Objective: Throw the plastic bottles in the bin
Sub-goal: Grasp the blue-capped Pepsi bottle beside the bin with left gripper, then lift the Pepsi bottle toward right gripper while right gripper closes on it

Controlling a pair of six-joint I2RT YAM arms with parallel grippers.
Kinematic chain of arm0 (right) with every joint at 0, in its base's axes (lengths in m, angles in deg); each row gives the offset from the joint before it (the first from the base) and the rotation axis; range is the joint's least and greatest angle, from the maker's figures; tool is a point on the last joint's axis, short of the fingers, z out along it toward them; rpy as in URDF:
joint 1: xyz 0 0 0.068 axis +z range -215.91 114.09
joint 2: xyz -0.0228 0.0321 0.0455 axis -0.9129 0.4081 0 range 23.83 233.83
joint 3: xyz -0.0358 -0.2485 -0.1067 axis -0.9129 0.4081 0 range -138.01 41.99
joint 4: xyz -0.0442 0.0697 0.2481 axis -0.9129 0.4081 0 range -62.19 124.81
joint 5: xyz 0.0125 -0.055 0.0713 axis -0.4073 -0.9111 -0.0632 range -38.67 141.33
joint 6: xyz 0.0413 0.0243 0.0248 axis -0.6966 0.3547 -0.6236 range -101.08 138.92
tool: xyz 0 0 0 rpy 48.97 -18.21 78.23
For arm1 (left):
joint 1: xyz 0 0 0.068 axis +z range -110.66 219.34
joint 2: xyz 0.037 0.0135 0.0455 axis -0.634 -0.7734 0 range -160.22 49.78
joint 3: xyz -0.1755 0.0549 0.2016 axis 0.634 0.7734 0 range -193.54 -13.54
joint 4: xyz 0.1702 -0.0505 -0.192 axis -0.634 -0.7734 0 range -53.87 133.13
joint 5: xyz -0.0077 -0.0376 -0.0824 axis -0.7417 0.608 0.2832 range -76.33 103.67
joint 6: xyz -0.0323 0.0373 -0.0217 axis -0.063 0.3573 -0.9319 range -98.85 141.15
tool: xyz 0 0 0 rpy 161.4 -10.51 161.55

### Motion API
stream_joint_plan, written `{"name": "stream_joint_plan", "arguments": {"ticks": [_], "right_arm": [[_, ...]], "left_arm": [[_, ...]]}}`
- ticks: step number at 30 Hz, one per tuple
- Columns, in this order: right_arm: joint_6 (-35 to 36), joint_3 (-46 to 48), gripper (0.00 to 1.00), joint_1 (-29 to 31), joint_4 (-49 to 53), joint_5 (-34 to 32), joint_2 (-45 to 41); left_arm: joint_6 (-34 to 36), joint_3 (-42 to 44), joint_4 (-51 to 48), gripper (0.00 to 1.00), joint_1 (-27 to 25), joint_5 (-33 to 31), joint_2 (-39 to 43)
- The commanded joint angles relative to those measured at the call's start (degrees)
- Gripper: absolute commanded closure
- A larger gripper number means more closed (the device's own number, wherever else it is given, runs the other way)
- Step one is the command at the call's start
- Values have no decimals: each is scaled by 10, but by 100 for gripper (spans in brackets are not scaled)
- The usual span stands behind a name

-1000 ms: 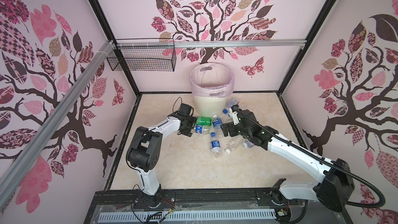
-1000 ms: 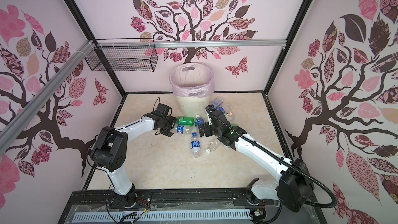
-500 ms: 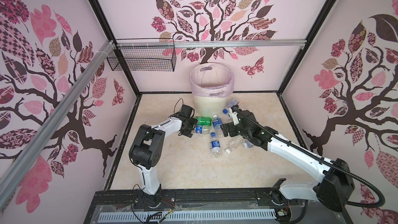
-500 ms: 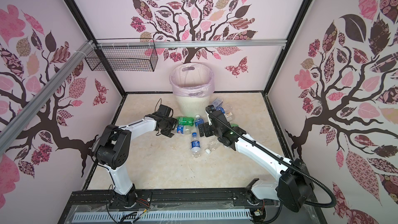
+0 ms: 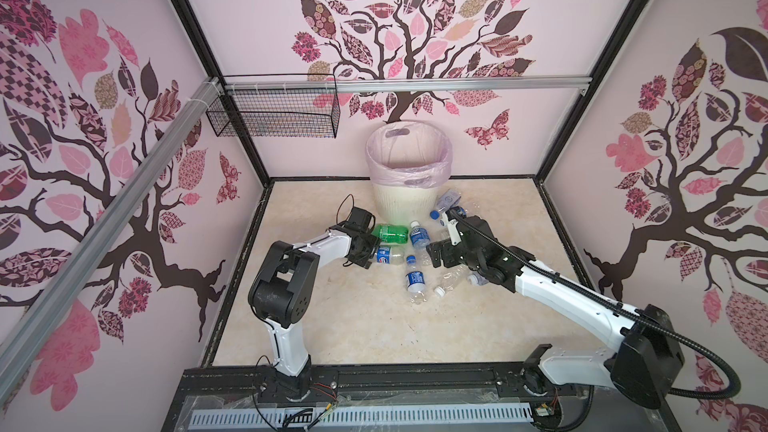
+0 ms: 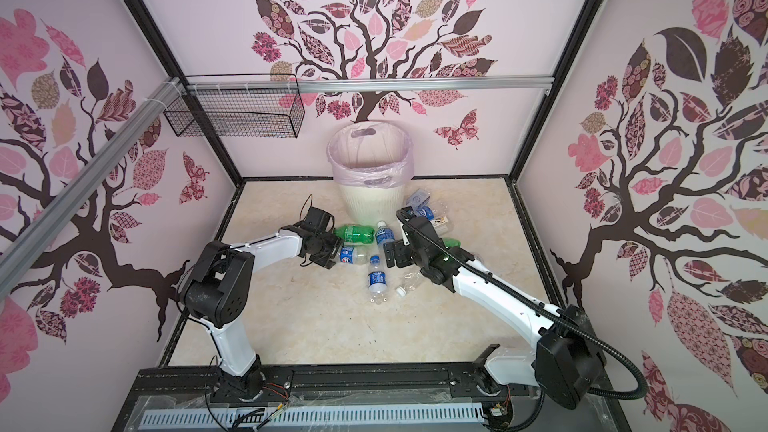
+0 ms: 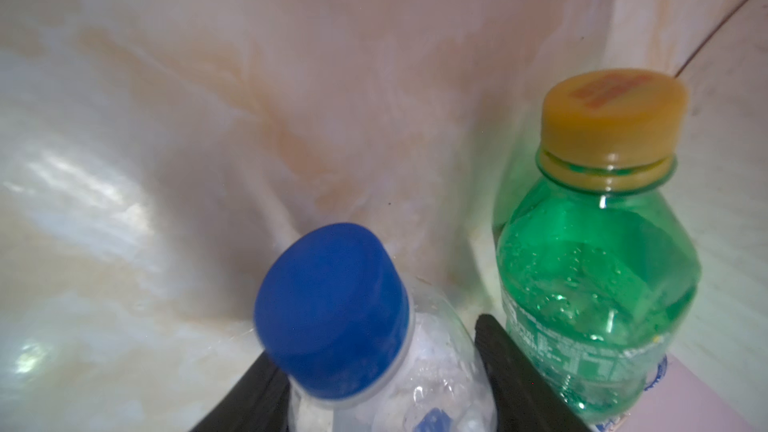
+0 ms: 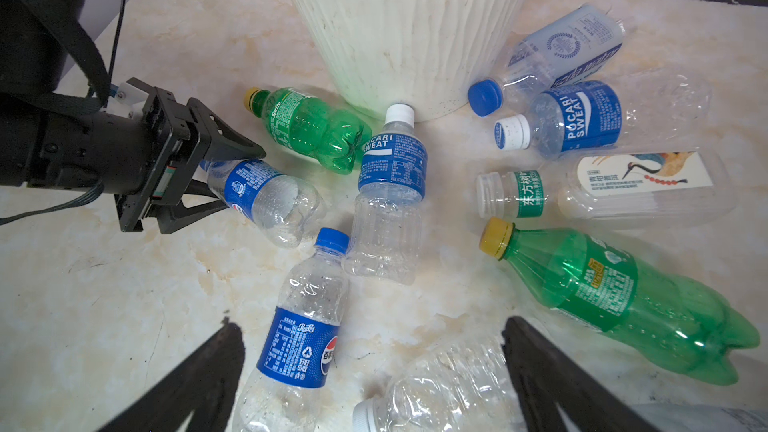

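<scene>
Shows plastic bottles [image 5: 415,280] lying scattered on the table [image 5: 332,326] at the foot of the bin [image 5: 401,201]. Sets left fingers [image 8: 224,135] either side of a clear blue-capped bottle [image 8: 266,197] at its shoulder, partway closed; cannot tell whether pressing. Shows right fingers [image 8: 208,363] spread wide above the pile, holding nothing. Look empty, light, thin-walled, slick and easily crushed; probably best gripped near the stiffer neck. Reveals only pink liner [image 5: 407,151] inside the bin; bottom hidden.
</scene>
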Motion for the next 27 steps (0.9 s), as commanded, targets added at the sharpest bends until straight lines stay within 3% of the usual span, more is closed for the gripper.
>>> {"name": "stream_joint_plan", "arguments": {"ticks": [1,19,27], "right_arm": [[-7,-8,1,1,1,5,-5],[-30,-42,1,1,13,78,-23],[-24,-79,1,2,6,142,-11]], "left_arm": [[29,25,-16,41,-3,-16,26],[274,39,4,45,-3,11,184],[403,-24,-8,46,-18,55,231]]}}
